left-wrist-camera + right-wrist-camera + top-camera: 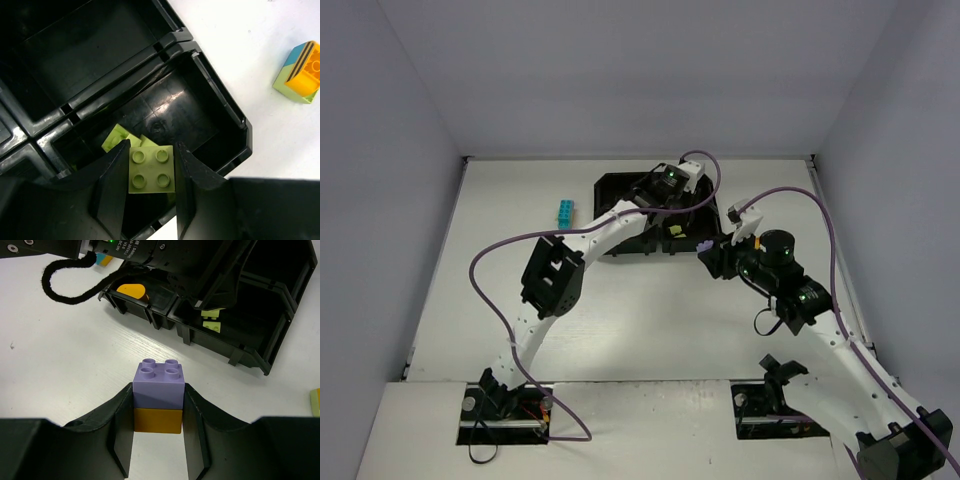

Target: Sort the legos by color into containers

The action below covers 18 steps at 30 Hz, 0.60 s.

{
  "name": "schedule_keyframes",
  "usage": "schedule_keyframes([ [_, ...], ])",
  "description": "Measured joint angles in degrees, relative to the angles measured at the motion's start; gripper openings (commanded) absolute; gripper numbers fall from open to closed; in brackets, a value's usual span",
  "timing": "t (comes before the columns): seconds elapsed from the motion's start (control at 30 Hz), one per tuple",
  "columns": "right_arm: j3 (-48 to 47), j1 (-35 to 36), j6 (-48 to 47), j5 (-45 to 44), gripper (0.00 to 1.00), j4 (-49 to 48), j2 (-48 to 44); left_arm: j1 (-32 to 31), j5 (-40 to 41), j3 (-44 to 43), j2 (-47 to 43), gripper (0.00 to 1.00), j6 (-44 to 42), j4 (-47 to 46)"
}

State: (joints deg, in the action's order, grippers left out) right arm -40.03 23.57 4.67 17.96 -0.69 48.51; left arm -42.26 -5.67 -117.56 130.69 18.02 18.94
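Now | lime lego (pixel 151 169) between left pincer (pixel 151 152) fingers | purple-orange stack (pixel 158 390) in right pincer (pixel 158 407)

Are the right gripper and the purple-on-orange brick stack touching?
Touching. The right wrist view shows the right gripper with both fingers flush against the sides of the brick stack, with no gap on either side.

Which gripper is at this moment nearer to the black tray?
Left. The left gripper holds a green brick above a compartment of the tray; the right gripper, shut on a purple-orange stack, is over the table beside the tray.
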Motion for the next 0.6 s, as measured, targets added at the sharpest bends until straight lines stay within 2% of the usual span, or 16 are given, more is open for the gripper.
schedule_keyframes([
  [0.17,0.00,-0.02,0.02,-0.74,0.00,0.63,-0.15,0.24,0.42,0.00,0.15,0.27,-0.42,0.39],
  [0.2,0.00,0.00,0.02,-0.85,0.00,0.83,-0.15,0.26,0.42,0.00,0.15,0.35,-0.46,0.44],
  [0.37,0.00,-0.02,0.00,-1.40,0.00,1.31,-0.17,0.39,0.39,0.00,0.15,0.61,-1.14,0.39],
  [0.43,0.00,-0.02,0.00,-1.60,0.00,1.42,-0.22,0.39,0.42,0.00,0.15,0.65,-0.96,0.42],
  [0.6,0.00,0.00,-0.28,-1.68,0.00,1.49,-0.33,0.44,0.37,0.02,-0.31,0.66,-0.28,1.60],
])
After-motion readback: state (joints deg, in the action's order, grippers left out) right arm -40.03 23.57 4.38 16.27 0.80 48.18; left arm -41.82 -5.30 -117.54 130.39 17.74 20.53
